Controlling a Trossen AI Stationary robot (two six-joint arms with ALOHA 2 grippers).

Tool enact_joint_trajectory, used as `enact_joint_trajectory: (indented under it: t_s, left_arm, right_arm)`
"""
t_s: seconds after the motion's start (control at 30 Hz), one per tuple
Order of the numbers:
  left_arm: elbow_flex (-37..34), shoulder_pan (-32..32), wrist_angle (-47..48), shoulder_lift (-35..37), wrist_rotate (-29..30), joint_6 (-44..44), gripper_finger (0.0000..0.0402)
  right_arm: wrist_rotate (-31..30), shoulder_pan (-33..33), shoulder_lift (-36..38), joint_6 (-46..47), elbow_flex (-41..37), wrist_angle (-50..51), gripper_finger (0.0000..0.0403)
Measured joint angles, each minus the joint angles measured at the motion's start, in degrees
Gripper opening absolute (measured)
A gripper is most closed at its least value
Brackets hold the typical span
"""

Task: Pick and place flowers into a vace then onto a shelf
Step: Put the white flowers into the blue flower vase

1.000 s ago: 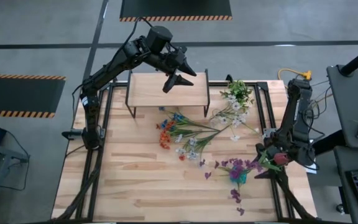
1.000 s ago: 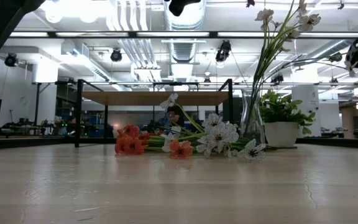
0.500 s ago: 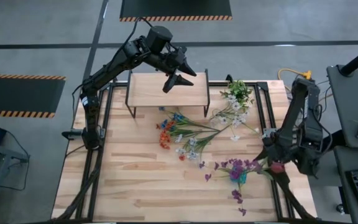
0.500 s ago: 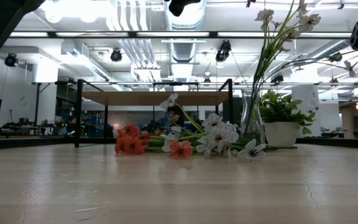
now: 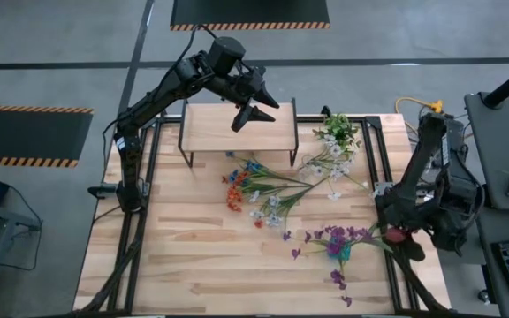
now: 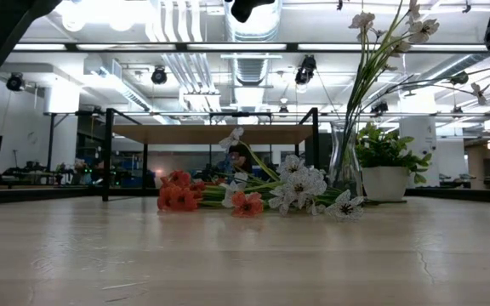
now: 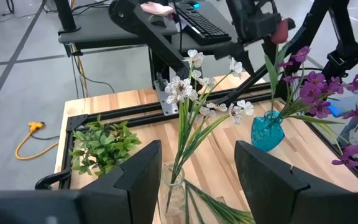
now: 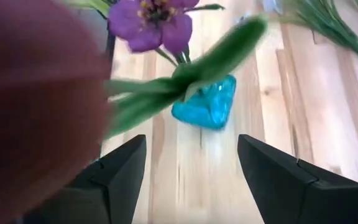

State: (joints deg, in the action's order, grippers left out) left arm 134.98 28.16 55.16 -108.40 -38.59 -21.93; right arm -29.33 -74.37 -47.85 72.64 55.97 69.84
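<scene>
Well, with both jaws spread, the left gripper (image 5: 253, 99) above the low light-wood shelf (image 5: 210, 128) and the right gripper (image 8: 191, 162) by the small blue glass vase (image 5: 338, 249), I judge the loose artificial flowers (image 5: 268, 190) on the wooden tabletop (image 5: 193, 256) light, floppy and best pinched mid-stem.

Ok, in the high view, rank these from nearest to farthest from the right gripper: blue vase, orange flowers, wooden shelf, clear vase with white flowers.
From the right gripper, at the table's right edge:
1. Blue vase, just beside it, holding purple flowers.
2. Clear vase with white flowers, toward the back.
3. Orange flowers, lying mid-table.
4. Wooden shelf, at the back, under the left gripper.
</scene>
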Motion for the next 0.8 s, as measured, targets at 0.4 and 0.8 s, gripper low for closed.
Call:
enact_joint_trajectory:
  t_s: [0.4, 0.8]
  left_arm:
    - [0.00, -0.01, 1.02, 0.00, 0.01, -0.02, 0.0187]
    - [0.02, 0.00, 1.74, 0.00, 0.02, -0.66, 0.0187]
  right_arm:
    - [-18.95, 0.00, -0.81, 1.07, 11.20, 20.02, 0.0214]
    - [-35.13, 0.00, 13.35, -36.42, 4.96, -6.45, 0.0179]
